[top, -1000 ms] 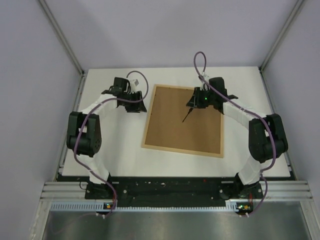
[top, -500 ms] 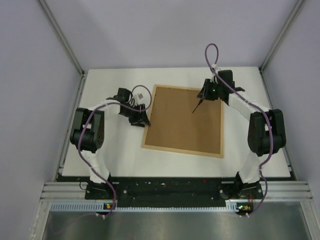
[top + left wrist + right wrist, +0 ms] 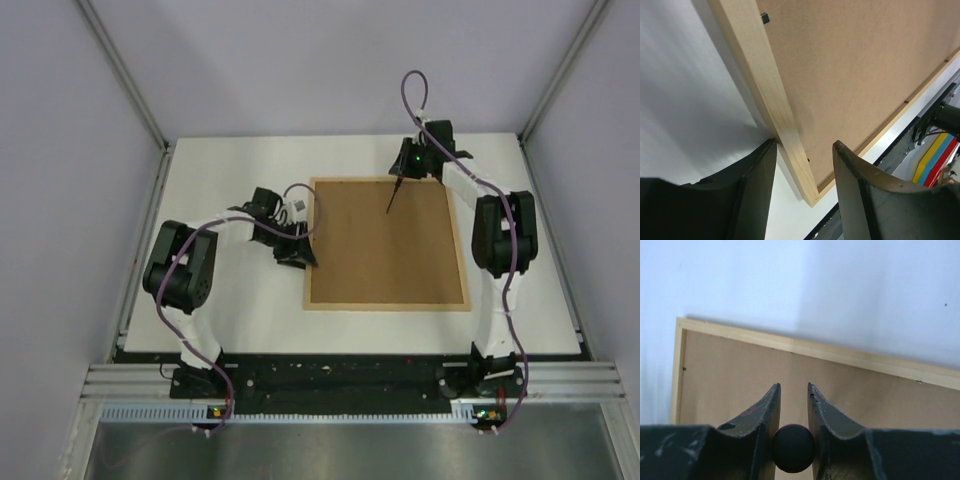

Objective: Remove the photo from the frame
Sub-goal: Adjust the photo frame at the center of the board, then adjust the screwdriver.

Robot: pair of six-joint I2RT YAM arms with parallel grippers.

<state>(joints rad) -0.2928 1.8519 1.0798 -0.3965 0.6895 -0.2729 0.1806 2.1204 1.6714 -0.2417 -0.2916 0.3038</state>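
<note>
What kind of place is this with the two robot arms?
Probably a robot test booth in a lab: plain grey walls with metal corner bars, and a white table with the left arm and right arm bolted at its edge.

The frame [image 3: 386, 304] lies flat on the white table [image 3: 240, 310], brown board [image 3: 385, 245] up. The left gripper [image 3: 300, 258] sits at its left edge. The right gripper [image 3: 402, 176] points a thin dark stick [image 3: 393, 198] over the board.

You can read no text, number or brand anywhere. The small white tag [image 3: 297, 205] on the left arm is too small to make out; the yellow-blue-red striped patch [image 3: 935, 155] carries no legible lettering.
</note>
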